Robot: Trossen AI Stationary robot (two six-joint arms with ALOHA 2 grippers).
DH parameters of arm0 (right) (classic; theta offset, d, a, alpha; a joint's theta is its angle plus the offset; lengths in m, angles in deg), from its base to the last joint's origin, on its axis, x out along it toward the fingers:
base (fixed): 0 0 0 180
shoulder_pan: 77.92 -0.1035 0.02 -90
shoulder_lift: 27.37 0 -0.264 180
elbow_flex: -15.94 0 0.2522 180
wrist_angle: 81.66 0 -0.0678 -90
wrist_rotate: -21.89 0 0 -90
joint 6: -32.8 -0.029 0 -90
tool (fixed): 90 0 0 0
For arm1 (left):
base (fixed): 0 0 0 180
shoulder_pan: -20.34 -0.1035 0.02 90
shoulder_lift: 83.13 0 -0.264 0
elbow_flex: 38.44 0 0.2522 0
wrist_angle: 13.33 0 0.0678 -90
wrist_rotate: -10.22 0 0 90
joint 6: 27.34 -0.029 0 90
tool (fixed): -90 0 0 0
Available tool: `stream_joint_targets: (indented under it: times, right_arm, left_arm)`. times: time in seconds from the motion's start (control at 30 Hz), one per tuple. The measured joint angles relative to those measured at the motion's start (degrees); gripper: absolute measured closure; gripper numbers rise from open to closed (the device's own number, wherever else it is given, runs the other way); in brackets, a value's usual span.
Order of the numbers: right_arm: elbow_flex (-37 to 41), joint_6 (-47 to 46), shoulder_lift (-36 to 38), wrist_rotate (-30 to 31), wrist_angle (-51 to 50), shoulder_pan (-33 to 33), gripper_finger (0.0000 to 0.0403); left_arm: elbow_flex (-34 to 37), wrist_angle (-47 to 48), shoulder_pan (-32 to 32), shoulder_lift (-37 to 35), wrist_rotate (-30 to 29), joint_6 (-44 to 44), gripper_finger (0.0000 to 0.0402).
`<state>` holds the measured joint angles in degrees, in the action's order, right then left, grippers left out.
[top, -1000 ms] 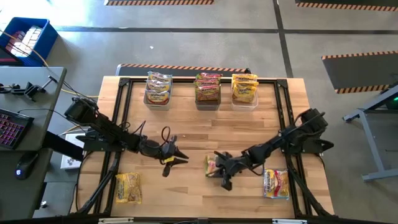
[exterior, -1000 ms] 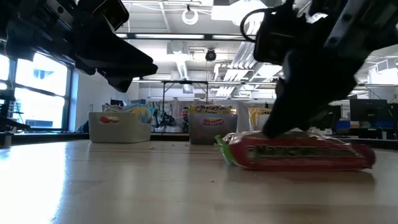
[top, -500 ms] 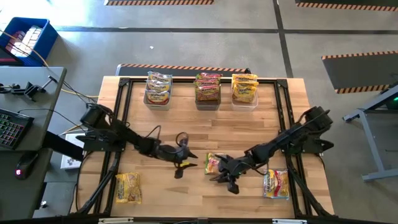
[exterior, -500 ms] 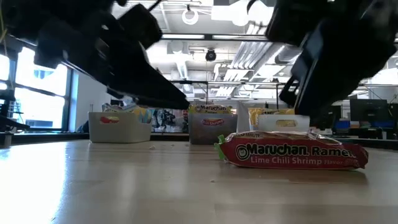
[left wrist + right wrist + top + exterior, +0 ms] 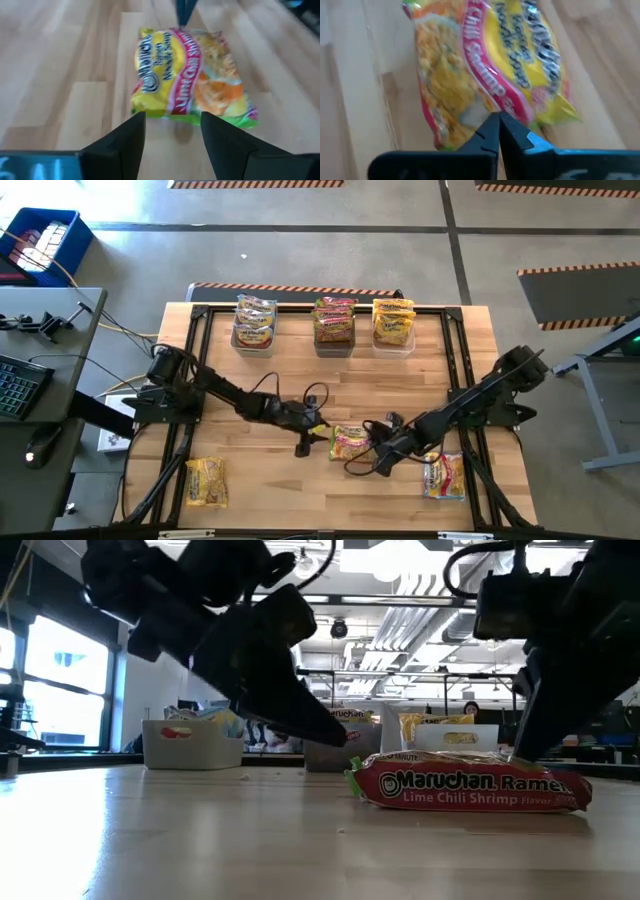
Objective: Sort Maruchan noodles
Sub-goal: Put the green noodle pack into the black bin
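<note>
A yellow Maruchan packet with a red-pink band [image 5: 350, 442] lies flat on the wooden table near its middle; the low view shows its side [image 5: 470, 783]. My left gripper [image 5: 316, 432] comes from the table's left, slanting down, and is open. Its fingertips [image 5: 172, 132] stand at the packet's near short edge [image 5: 170, 114], touching nothing. My right gripper [image 5: 380, 452] is shut at the packet's other end [image 5: 498, 125]. Two more packets lie at the near left [image 5: 206, 480] and the near right [image 5: 443, 474]. My right gripper's shut fingertips [image 5: 490, 131] point steeply down at the edge of the packet's end toward the table's right [image 5: 470, 115]. I cannot tell whether they touch it. The packet lies flat on the table.
Three tubs with stacked packets stand in a row at the far edge: left [image 5: 255, 325], middle [image 5: 334, 327], right [image 5: 393, 325]. Black frame rails run along the table's left [image 5: 195, 370] and right [image 5: 460, 370] sides. Bare wood lies between the tubs and the grippers.
My left gripper has moved toward the table's right and down, up to the packet's left end. My right gripper, which was down on the packet, has drawn back toward the table's right. The packet has stayed flat in place.
</note>
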<state>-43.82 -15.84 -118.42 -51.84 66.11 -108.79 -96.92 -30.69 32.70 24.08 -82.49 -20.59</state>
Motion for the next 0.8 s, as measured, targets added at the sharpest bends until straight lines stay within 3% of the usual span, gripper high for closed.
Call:
stream_joint_targets:
  times: [0.17, 0.43, 0.7, 0.8]
  right_arm:
    - [-0.04, 4.20, -2.95, 0.11, 4.76, 1.09, 0.0403]
    - [-0.07, 14.85, -5.76, 0.61, 12.37, 2.34, 0.0403]
    - [-0.07, 23.12, -5.81, -0.68, 13.62, 3.21, 0.0403]
    - [-0.07, 25.17, -5.81, -0.91, 14.17, 3.78, 0.0403]
  left_arm:
    - [-1.96, 3.15, -1.05, -0.34, 2.62, 2.33, 0.0223]
    - [-2.26, 7.81, -0.91, -0.33, 2.24, -2.17, 0.0216]
    - [-2.28, 9.86, -0.61, -0.39, 2.94, -7.37, 0.0217]
    - [-2.28, 10.80, -0.99, -0.42, 6.11, -7.46, 0.0229]
